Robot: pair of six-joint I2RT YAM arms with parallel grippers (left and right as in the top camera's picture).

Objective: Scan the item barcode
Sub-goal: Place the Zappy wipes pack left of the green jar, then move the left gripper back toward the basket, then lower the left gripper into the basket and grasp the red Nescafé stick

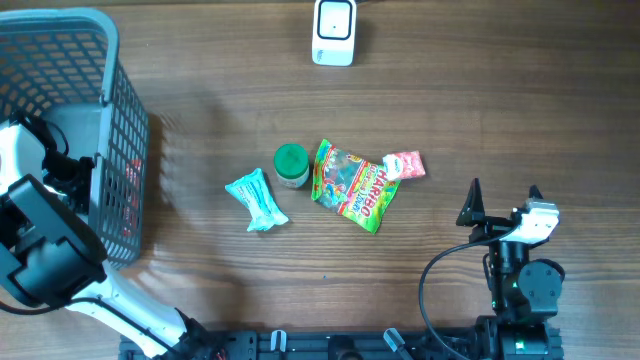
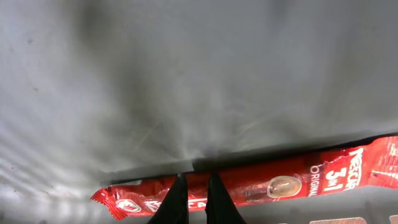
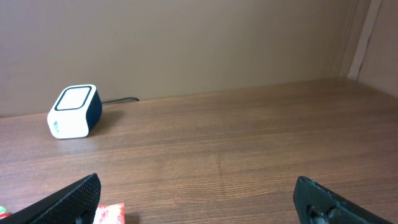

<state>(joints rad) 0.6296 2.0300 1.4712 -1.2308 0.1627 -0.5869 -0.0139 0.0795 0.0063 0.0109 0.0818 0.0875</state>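
A: Jaws first?
B: Left gripper (image 2: 198, 182) is pinched shut, empty, just over the red Nescafe sachet (image 2: 280, 183), down inside the grey basket (image 1: 125, 130). Right gripper (image 1: 503, 195) is wide open and holds nothing.
A: Progress?
B: Looks early. The sachet is in the basket, well apart from the white scanner (image 1: 333, 32). Lifting it out and showing the barcode are all left.

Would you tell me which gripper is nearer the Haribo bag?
Right. The right gripper hangs open a little to the right of the Haribo bag; the left gripper is far off on its other side, inside the basket, shut empty over a red sachet.
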